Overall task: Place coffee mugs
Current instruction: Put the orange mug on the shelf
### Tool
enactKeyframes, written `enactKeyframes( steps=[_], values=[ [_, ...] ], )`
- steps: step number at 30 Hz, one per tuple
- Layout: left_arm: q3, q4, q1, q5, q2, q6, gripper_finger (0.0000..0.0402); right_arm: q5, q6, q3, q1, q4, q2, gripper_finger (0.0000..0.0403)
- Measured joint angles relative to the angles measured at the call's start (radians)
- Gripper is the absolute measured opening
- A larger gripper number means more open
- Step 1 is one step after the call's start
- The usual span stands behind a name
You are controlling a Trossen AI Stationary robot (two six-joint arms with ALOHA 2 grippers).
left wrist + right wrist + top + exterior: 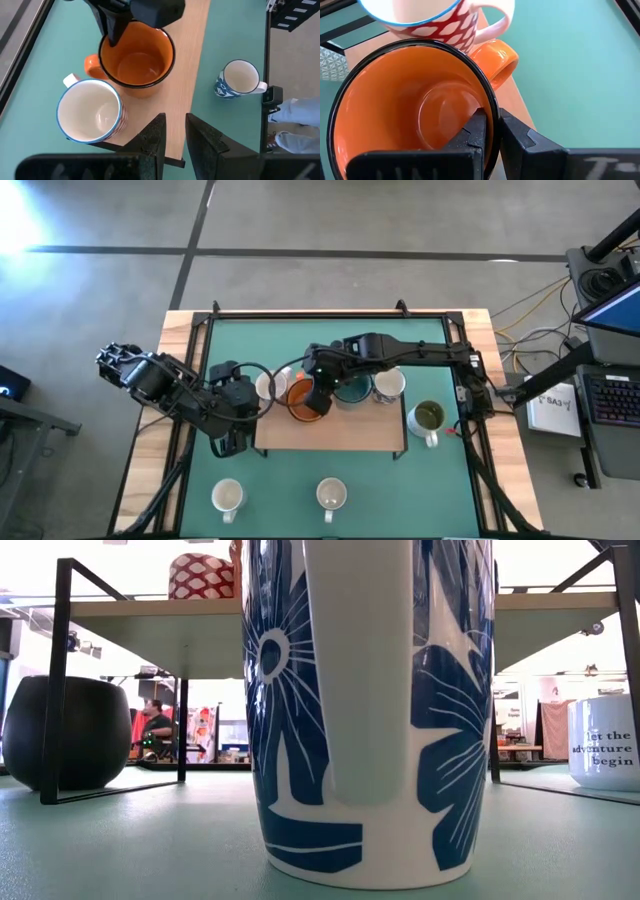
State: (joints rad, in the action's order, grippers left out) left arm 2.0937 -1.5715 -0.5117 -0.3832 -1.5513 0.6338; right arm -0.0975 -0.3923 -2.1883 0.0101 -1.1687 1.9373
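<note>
An orange mug point(304, 404) is at the raised wooden shelf point(330, 435), beside a white mug with a red pattern point(268, 387). My right gripper point(492, 120) is shut on the orange mug's rim. A teal mug point(350, 389) and a white mug point(388, 384) stand farther right on the shelf. A mug that is olive-green inside point(428, 418) stands on the green mat. Two white mugs point(228, 497) point(331, 495) stand near the front edge. My left gripper point(172, 135) hangs open over the shelf's left end, with nothing between its fingers. My right gripper pinches the orange mug's rim point(490, 107) a little way round from the handle point(495, 57), one finger inside the mug and one outside. The fingers slant down from above, from the table's right. The mug is upright; whether its base rests on the shelf I cannot tell.
The shelf stands on a black metal frame point(60, 680) over the green mat point(400, 490). A blue-flowered mug point(370, 710) fills the low view, with a printed white mug point(605, 740) beside it. A person point(155, 730) sits in the room behind.
</note>
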Motion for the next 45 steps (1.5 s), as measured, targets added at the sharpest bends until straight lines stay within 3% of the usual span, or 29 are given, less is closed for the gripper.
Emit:
enactKeyframes(
  steps=[38, 45],
  values=[
    [0.000, 0.000, 0.000, 0.000, 0.000, 0.000, 0.0055, 0.037, 0.053, 0.000, -0.078, 0.003, 0.000, 0.0025],
    [0.000, 0.000, 0.000, 0.000, 0.000, 0.000, 0.0055, 0.039, 0.063, 0.001, -0.079, -0.007, -0.007, 0.0060]
  ],
)
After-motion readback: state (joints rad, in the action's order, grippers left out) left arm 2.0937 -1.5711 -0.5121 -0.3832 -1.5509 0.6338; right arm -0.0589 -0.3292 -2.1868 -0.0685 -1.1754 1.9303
